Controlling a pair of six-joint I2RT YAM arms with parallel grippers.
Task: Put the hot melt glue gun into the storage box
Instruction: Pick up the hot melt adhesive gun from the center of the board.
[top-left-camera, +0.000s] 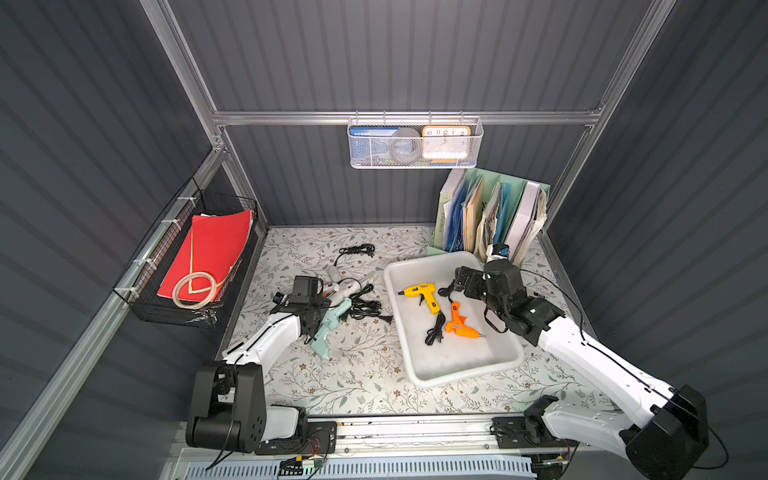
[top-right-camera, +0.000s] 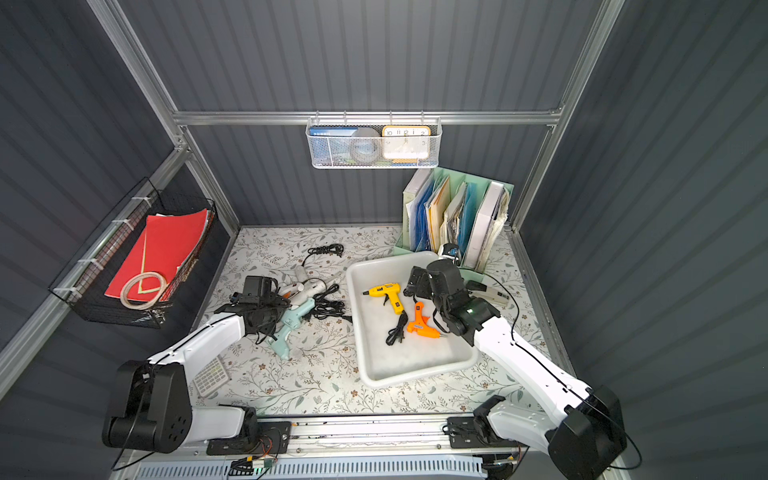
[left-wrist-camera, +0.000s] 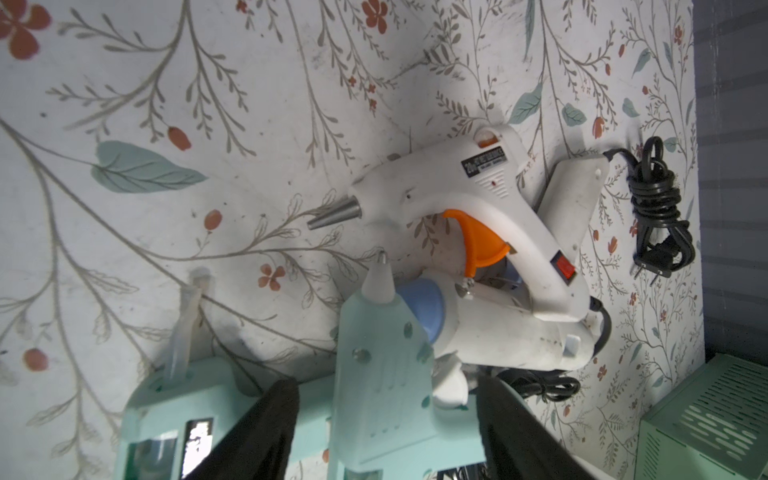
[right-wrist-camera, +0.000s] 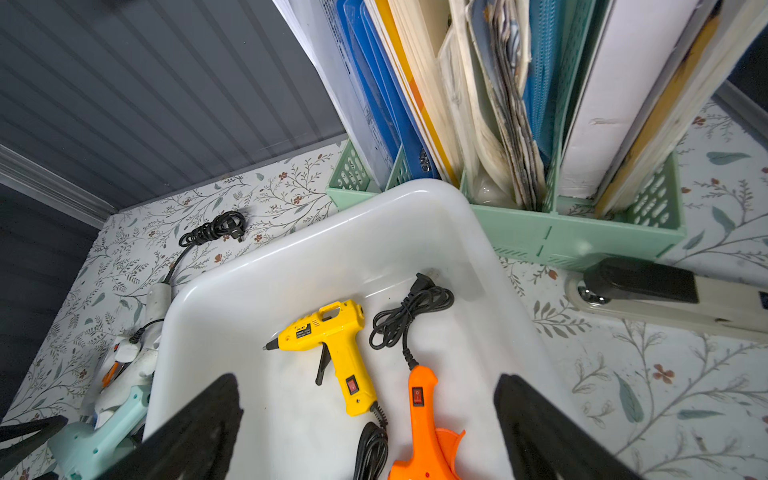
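A mint-green hot melt glue gun (top-left-camera: 332, 322) (left-wrist-camera: 382, 374) lies on the floral table, left of the storage box, against two white glue guns (top-left-camera: 345, 289) (left-wrist-camera: 478, 199). My left gripper (left-wrist-camera: 386, 384) is down over it, one finger on each side of its body with gaps still showing, so open. The storage box (top-left-camera: 453, 380) (right-wrist-camera: 291, 249) is a white tub holding a yellow glue gun (top-left-camera: 422, 293) (right-wrist-camera: 332, 336) and an orange one (top-left-camera: 459, 322) (right-wrist-camera: 419, 415) with their cords. My right gripper (right-wrist-camera: 369, 384) hangs open above the box's far right part, holding nothing.
A mint file organizer (top-left-camera: 490, 216) stands right behind the box. A stapler (right-wrist-camera: 665, 295) lies to the box's right. A bundled black cord (top-left-camera: 357, 250) lies at the back. A calculator (top-right-camera: 212, 376) sits by the left arm. Black wire basket (top-left-camera: 187, 266) on the left wall, white mesh basket (top-left-camera: 415, 143) at the back.
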